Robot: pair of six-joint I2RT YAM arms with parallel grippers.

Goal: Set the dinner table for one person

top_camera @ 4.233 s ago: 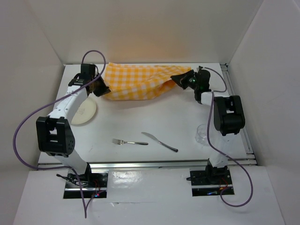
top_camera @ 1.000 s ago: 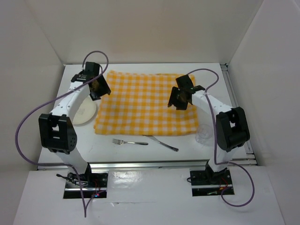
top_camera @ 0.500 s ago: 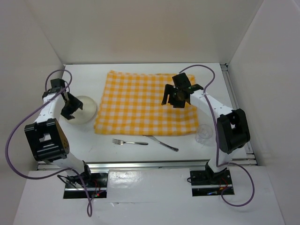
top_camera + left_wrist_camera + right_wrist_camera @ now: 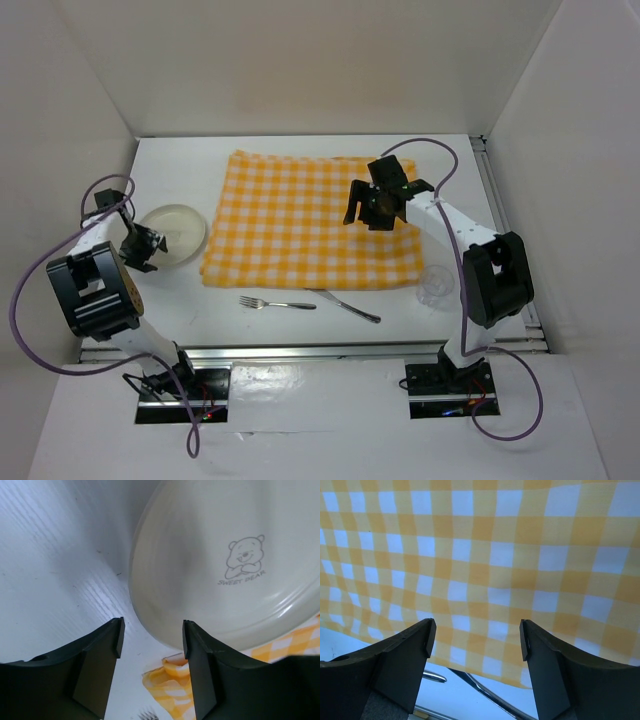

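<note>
**Overhead and wrist views, read left to right.** The large flat matte white rectangular desk (image 4: 200, 312) fills the floor of the overhead frame and carries every item.

At far left, the left hand (image 4: 140, 246) is released, its two dark fingers spread. In the left wrist view this hand (image 4: 152, 628) frames the rim of the round cream ceramic plate (image 4: 210, 570), printed with a small bear. Nothing is gripped. The pose suggests it is lining up to take the plate by its edge, since a flat dish offers no other hold. Overhead, the plate (image 4: 178, 232) lies just beside the left edge of the yellow-and-white checked cloth (image 4: 300, 225), which is spread flat at centre as the place mat.

Below the cloth's lower edge lie a silver metal fork (image 4: 276, 303) and a silver metal knife (image 4: 342, 302). The knife's tip meets the cloth border.

At right of centre, the right hand (image 4: 376, 208) hangs over the cloth, also released and empty. Its wrist view shows mostly checks between the spread fingers (image 4: 410, 665).

At lower right, a clear drinking glass (image 4: 436, 285) stands just off the cloth's corner.
</note>
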